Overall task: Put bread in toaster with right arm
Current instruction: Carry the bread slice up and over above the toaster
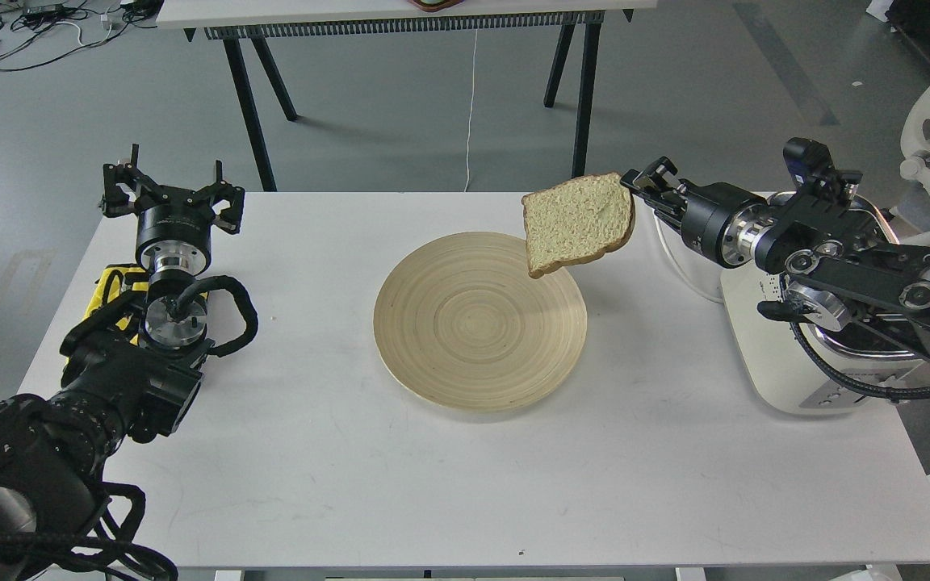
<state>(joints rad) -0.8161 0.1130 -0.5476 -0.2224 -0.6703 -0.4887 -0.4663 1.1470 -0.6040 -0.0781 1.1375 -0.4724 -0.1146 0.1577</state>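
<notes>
1. The round wooden plate [477,323] sits in the middle of the white bench [465,484] with nothing on it.
2. The bread [580,222] hangs in the air over the plate's edge at about 1 o'clock, tilted.
3. The right end effector [641,184] is clamped on the bread's right edge. The right arm [836,250] reaches in flat from 3 o'clock.
4. The toaster [796,363] stands under that arm, mostly hidden.
5. The left end effector [170,198] points up at 9 o'clock, fingers spread apart, holding nothing.
</notes>
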